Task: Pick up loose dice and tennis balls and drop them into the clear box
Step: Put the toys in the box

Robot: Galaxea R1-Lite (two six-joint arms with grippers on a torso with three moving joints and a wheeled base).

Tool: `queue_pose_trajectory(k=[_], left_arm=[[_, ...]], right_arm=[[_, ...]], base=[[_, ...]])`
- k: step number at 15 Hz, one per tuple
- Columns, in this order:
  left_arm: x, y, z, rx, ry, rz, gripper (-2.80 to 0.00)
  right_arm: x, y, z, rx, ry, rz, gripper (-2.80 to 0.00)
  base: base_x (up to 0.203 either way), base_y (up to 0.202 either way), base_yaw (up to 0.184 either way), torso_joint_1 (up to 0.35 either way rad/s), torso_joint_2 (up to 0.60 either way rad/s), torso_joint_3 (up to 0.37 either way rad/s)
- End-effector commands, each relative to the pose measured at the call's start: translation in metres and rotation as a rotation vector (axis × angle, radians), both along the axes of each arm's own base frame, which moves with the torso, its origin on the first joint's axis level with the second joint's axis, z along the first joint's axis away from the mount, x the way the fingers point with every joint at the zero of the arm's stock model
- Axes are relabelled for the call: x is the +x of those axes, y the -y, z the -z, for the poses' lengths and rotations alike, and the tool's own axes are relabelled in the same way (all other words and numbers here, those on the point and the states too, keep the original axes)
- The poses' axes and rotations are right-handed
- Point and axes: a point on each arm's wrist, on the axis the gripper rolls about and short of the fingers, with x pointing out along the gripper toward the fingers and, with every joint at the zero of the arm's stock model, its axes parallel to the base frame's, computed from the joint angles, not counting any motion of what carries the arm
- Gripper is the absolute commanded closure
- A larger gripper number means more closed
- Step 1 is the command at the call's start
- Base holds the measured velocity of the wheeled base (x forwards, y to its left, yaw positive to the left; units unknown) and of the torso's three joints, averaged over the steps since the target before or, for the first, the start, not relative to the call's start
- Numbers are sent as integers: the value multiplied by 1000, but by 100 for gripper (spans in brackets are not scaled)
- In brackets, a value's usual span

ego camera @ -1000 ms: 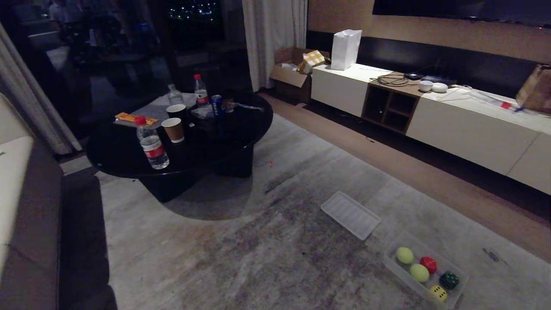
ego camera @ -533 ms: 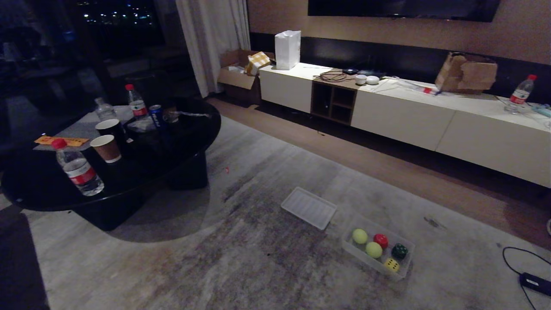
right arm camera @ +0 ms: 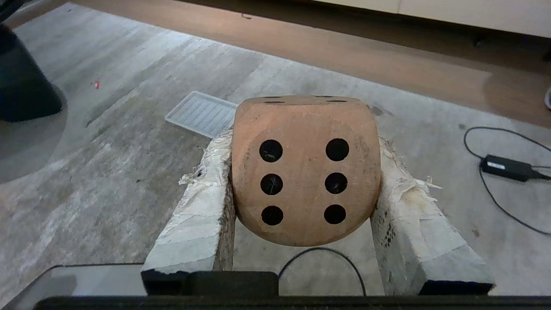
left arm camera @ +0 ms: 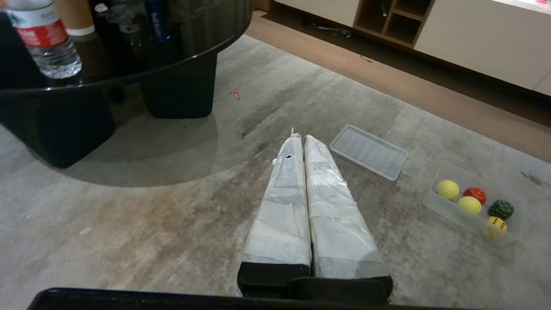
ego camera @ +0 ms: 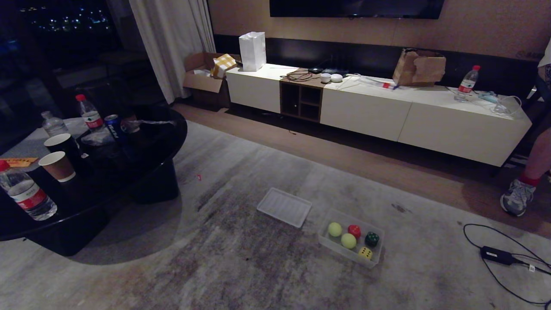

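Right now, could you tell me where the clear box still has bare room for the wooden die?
The clear box is crowded along its far side and right end by two tennis balls and three dice. Its near-left stretch, beside the lower tennis ball, looks bare.

No legible text, brand or label appears in any view. The only countable marks are pips: the tan die (right arm camera: 305, 172) shows a six-pip face toward the right wrist camera. The red bottle label (left arm camera: 36, 32) and the blue can (ego camera: 114, 126) carry print too small to read.
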Motion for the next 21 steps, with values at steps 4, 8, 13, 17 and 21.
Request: queue_pose_trajectory(k=[4, 8, 13, 17, 21], left_arm=[[0, 0, 0, 1, -2, -2, 0], [0, 0, 0, 2, -1, 0, 0], [0, 0, 0, 5, -4, 1, 0], [0, 0, 0, 4, -3, -2, 0], [0, 0, 0, 10, -3, 1, 0]], right_arm=[[0, 0, 0, 1, -1, 0, 0], [0, 0, 0, 1, -1, 0, 0], [0, 0, 0, 1, -1, 0, 0], [0, 0, 0, 1, -1, 0, 0], [0, 0, 0, 1, -2, 0, 0]], base=[[126, -1, -3, 2, 1, 4], [183, 0, 0, 4, 6, 0], [56, 0, 0, 1, 0, 1], [0, 0, 0, 1, 0, -19], [0, 0, 0, 2, 0, -177]])
